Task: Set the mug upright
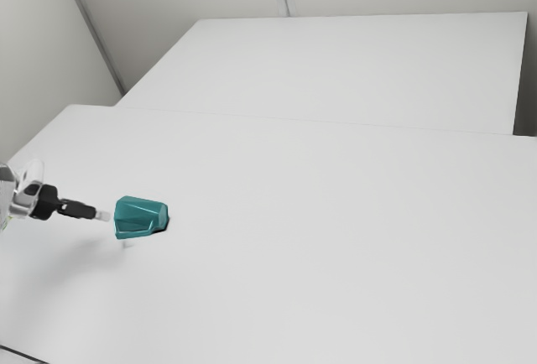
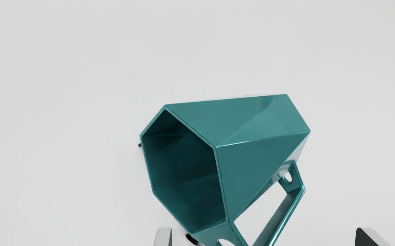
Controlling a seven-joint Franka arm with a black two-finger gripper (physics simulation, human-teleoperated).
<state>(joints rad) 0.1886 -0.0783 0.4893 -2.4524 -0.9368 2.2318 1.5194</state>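
Observation:
Beside the mug's open end, the gripper [image 1: 102, 215] reaches in from the exterior view's left, low over the table. The teal faceted mug [image 1: 138, 217] lies on its side, its mouth facing the gripper and its base toward the exterior view's right. In the wrist view the mug [image 2: 252, 136] shows its dark hollow inside, and its angular handle [image 2: 283, 212] extends between the fingertips. The gripper [image 2: 264, 235] is open, its two tips wide apart; whether either touches the mug cannot be told.
The white table [image 1: 336, 238] stretches around the mug. Behind it stands another white surface [image 1: 336, 70], with pale walls beyond. The table's dark edge [image 1: 23, 354] crosses the near corner at the exterior view's left.

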